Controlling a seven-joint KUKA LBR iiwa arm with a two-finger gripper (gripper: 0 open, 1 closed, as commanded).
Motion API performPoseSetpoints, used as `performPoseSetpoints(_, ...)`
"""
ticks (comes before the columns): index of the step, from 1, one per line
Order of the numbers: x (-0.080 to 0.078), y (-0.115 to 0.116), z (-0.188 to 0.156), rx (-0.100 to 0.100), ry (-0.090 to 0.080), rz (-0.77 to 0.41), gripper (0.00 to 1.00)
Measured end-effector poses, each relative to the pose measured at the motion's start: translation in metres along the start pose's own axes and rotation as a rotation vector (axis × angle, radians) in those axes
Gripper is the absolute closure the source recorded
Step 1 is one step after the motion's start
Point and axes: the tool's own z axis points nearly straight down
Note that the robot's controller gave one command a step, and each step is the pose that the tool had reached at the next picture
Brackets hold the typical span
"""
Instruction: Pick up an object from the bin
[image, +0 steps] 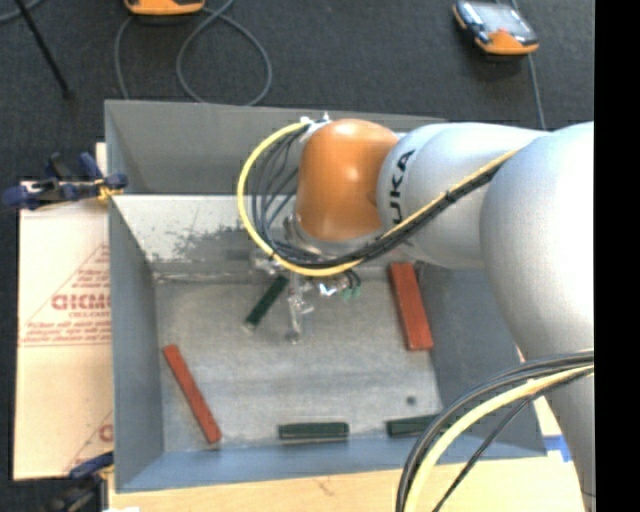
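Dark green bar (265, 302), short and slim, lies tilted on the bin floor in the back half, left of centre, and the gripper (296, 315) is down just to its right, very close to its upper end. Whether the two touch I cannot tell, and whether the gripper is wide or narrow I cannot tell either, because the wrist hides it from above. Counting the green ones, that makes three: this one by the gripper, a second green bar (313, 431) lying flat along the front wall near the middle, and a third green bar (405, 428) further right along that same wall. Two orange-red ones as well: the right orange-red bar (410, 305) is the nearer one, lying nearly straight front to back, while the left orange-red bar (190, 393) sits well apart, slanted in the front left corner. Five loose things in all, none heaped, each clear of the others. Above the gripper, the orange cover (345, 180) and the grey arm (470, 200) block the back middle and right of the bin (130, 300), with a yellow cable loop (243, 190) curling round the wrist. More cables (470, 395) sweep across the front right corner and cut off the third green bar's right end.
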Motion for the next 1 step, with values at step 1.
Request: performPoseSetpoints(1,-0.0039,-0.0028,0.0296,0.000,0.003,-0.136,0.00)
